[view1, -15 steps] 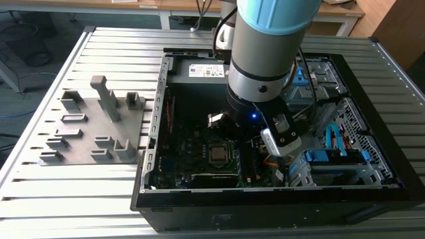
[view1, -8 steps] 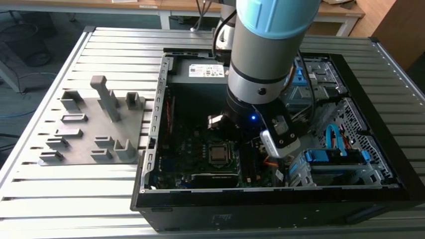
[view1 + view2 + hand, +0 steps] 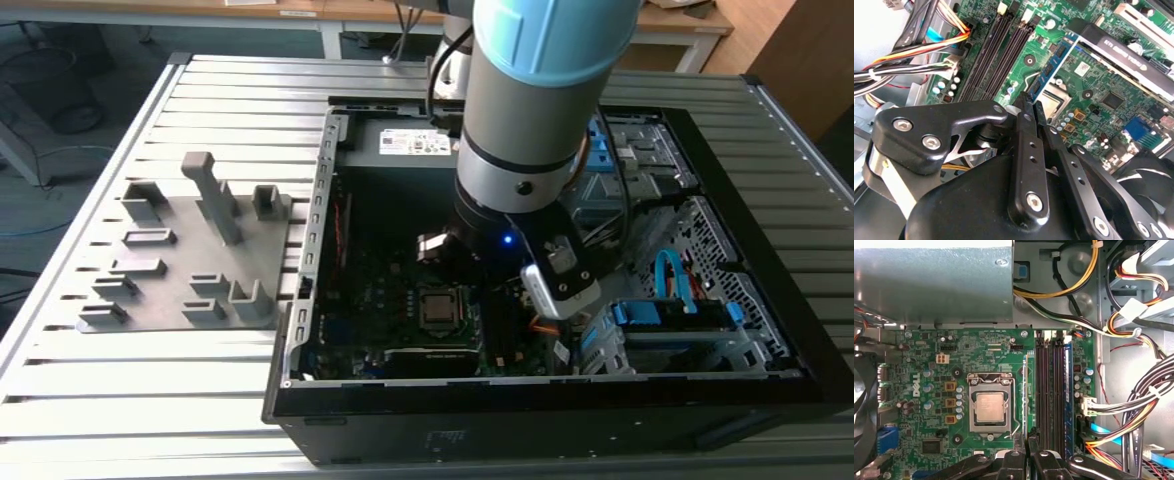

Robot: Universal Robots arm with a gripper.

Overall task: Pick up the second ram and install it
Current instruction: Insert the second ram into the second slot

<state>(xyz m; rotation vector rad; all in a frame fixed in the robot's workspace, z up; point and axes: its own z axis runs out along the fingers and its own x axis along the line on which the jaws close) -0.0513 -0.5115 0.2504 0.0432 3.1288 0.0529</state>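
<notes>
One memory stick [image 3: 1054, 62] clamped edge-on in the pincer [image 3: 1030, 106], one already seated in its slot [image 3: 1068, 390]. Reaching straight down into the open computer case [image 3: 747, 150] above the motherboard [image 3: 934, 370]

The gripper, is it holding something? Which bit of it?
Yes. The gripper is shut on the second ram, a thin blue memory stick, pinching it near the middle, so both ends jut out over the motherboard.

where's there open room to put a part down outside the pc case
The ribbed table is bare below the grey fixture tray, and along the strip by the exterior view's right edge. Inside the computer case it is crowded: the arm, cable bundle and blue drive brackets.
</notes>
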